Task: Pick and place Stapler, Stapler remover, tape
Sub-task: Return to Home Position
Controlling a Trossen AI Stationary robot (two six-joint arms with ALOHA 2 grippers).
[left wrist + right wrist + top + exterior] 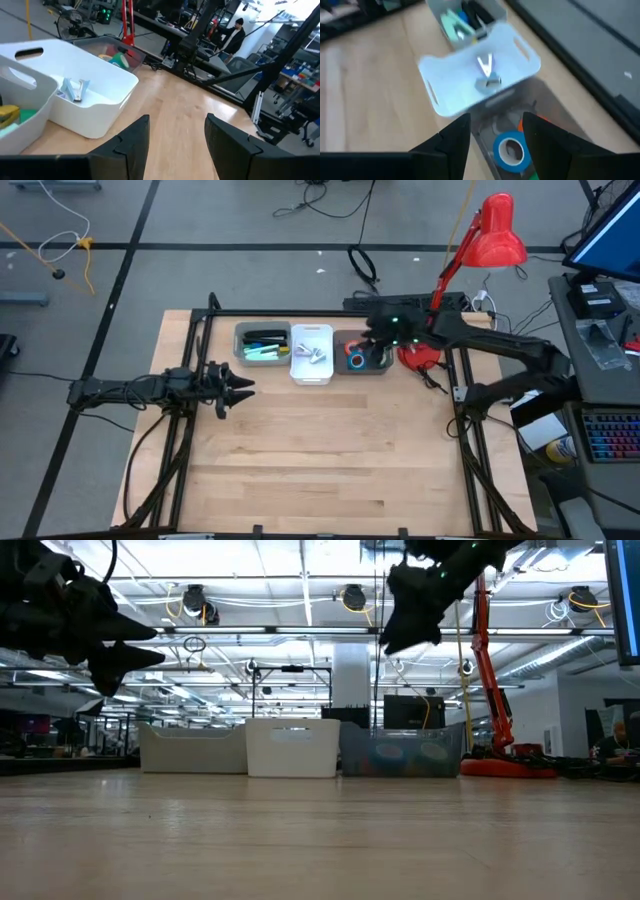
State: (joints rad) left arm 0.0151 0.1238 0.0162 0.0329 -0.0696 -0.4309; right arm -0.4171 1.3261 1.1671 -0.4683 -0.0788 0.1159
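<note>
Three bins stand in a row at the table's far edge. The grey bin (262, 343) holds the black stapler (265, 336) beside green and yellow items. The white bin (311, 353) holds the metal staple remover (487, 75). The clear bin (360, 358) holds tape rolls: blue (510, 150), orange (522, 125) and a green edge (532, 176). My right gripper (495, 135) hovers open above the clear bin, well clear of it (410, 625). My left gripper (235, 388) is open in the air near the table's left edge, pointing right.
A red desk lamp (490, 240) stands with its base (420, 358) just right of the clear bin. Bare wood (320, 450) stretches from the bins to the near edge. A person (235, 35) sits in the room beyond the table.
</note>
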